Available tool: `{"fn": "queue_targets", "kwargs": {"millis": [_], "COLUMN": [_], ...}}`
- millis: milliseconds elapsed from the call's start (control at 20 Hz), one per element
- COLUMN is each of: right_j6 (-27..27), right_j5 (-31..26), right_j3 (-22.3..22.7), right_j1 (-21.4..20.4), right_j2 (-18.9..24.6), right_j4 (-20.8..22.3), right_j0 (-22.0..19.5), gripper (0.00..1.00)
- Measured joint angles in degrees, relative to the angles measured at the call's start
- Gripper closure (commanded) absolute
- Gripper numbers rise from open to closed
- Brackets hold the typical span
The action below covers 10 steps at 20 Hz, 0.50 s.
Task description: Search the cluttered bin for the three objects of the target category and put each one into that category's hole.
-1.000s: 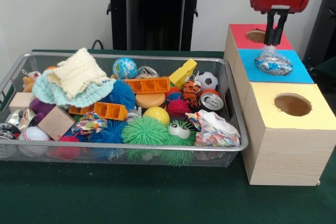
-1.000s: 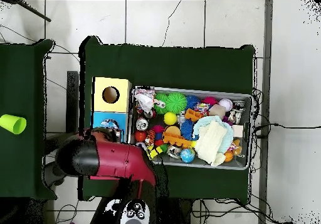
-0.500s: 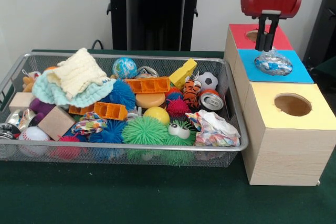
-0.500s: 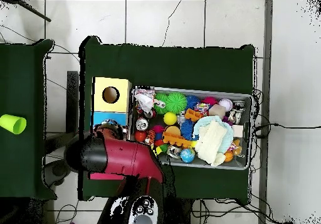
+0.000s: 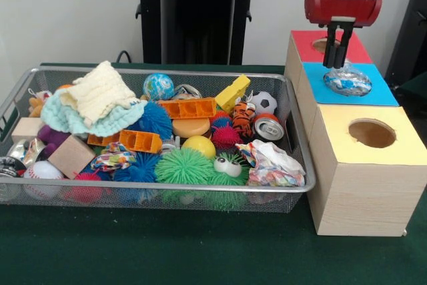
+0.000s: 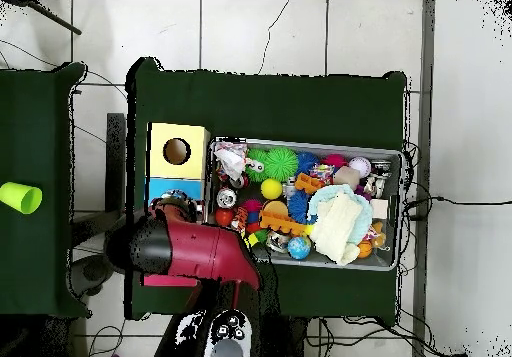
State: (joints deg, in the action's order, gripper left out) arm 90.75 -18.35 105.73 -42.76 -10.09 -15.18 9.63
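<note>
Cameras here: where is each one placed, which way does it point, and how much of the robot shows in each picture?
Front view: sits across the table well above table height, facing the mesh bin and coloured boxes; besides the robot's black stand behind the table, only the red wrist and the tool show, above a crumpled plastic bottle on the blue top.
Overhead view: hangs above, looking straight down; the red and black arm reaches in from the bottom edge, covering the red box.
Both show the bin, the yellow box with its hole, and the green table.
</note>
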Motion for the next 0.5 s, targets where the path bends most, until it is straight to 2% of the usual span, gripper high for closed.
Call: {"fn": "queue_targets", "kwargs": {"millis": [500], "right_j6": [0.00], "right_j5": [0.00], "right_j3": [0.01], "right_j1": [0.42], "right_j2": [0.01], "right_j4": [-0.13], "right_j0": [0.80], "gripper": [1.00]}}
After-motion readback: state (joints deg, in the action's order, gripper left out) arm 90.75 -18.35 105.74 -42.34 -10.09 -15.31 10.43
